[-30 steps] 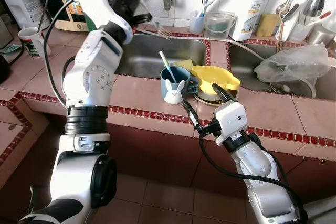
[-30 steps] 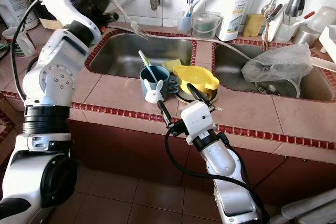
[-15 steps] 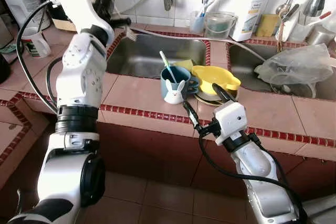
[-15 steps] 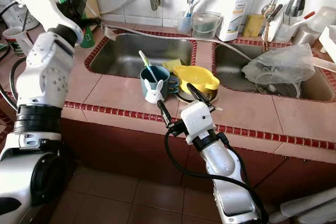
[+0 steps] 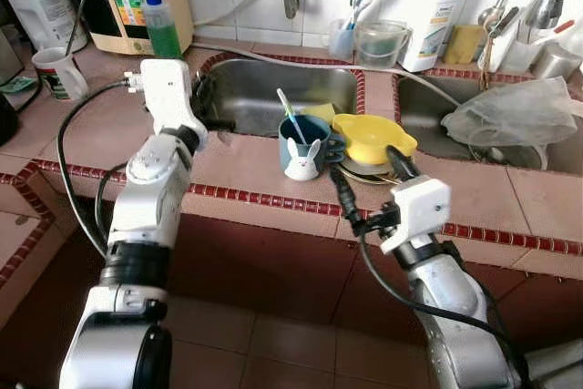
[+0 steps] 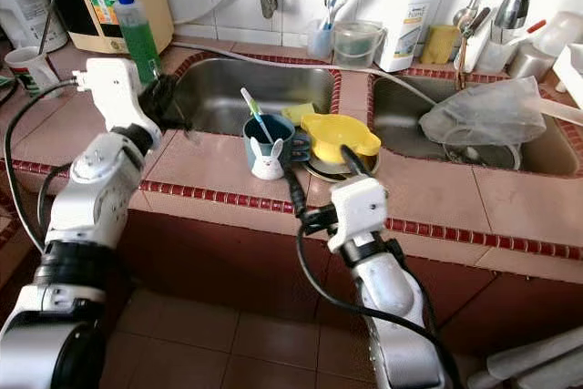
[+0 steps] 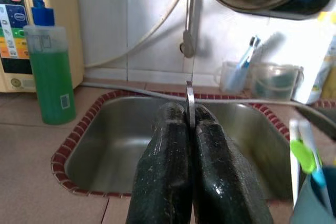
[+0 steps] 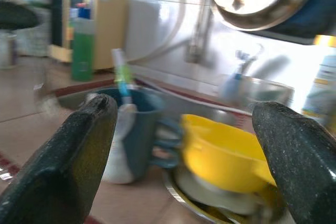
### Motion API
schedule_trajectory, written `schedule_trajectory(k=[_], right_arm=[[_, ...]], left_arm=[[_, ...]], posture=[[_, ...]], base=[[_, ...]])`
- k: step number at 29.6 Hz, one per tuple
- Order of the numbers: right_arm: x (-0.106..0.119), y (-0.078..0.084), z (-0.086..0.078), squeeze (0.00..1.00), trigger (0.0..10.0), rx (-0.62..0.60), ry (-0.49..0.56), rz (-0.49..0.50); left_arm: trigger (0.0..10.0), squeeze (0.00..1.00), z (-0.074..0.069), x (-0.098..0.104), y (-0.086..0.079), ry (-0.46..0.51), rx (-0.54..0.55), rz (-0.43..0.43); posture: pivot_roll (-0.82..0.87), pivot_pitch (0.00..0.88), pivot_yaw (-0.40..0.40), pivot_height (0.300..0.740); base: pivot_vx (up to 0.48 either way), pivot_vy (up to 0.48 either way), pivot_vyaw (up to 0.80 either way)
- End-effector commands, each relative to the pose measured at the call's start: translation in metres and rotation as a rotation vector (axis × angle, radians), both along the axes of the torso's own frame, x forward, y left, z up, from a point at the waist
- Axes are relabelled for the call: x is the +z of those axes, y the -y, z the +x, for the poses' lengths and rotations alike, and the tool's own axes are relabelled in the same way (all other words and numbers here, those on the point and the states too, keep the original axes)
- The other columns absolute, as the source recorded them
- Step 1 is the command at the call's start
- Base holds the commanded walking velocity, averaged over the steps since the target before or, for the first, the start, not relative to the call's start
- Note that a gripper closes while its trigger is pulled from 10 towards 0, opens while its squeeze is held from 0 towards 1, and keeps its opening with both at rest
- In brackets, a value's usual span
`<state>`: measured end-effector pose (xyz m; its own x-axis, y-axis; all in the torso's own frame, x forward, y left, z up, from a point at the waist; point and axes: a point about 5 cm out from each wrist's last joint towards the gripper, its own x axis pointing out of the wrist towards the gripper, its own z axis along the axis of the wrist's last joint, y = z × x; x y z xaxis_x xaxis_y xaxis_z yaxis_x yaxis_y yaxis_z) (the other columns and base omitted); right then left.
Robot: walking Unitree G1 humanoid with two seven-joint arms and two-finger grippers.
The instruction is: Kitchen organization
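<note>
A tiled counter (image 5: 246, 157) with dark red edging ran across a kitchen, with two steel sinks set into it below a white tiled wall. The left sink (image 5: 273, 97) held a yellow sponge; a clear bag (image 5: 515, 116) slumped in the right one. On the counter strip in front of the left sink stood a blue mug (image 5: 301, 148) with a rabbit face and a toothbrush (image 5: 290, 114) leaning in it. Just beside it a yellow bowl (image 5: 372, 137) sat on a metal plate (image 5: 364, 170). A green soap bottle (image 5: 160, 25) stood at the left sink's back corner.

The left gripper (image 7: 190, 129) hung at the near left rim of the left sink, its fingers pressed together on a thin metal utensil (image 7: 190, 103) whose end stuck up between the tips; what kind it was could not be told. The right gripper (image 8: 184, 129) hovered low at the counter's front edge, fingers spread wide, facing the mug and bowl without touching them.
</note>
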<state>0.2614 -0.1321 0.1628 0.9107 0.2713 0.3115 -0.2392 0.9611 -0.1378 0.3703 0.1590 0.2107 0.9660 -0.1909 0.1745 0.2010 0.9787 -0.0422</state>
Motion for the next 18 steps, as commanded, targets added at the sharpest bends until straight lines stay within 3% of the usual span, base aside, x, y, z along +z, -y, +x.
schedule_trajectory(k=[1,12,18], right_arm=[[0.004,0.009,-0.004,0.00,10.0,-0.056,0.007,0.034],[0.005,0.007,-0.011,0.00,10.0,-0.045,0.002,0.037],[0.006,0.007,-0.012,0.00,10.0,-0.042,0.000,0.035]], left_arm=[[10.0,0.00,-0.004,0.004,-0.003,0.035,-0.026,0.038],[10.0,0.00,0.001,0.012,-0.001,0.050,-0.080,0.022],[10.0,0.00,0.001,0.017,0.002,0.067,-0.097,0.021]], posture=[[-0.16,0.038,0.044,0.711],[-0.18,0.042,0.050,0.711],[-0.19,0.041,0.051,0.711]], base=[[0.000,0.000,0.00],[0.000,0.000,0.00],[0.276,0.000,0.00]])
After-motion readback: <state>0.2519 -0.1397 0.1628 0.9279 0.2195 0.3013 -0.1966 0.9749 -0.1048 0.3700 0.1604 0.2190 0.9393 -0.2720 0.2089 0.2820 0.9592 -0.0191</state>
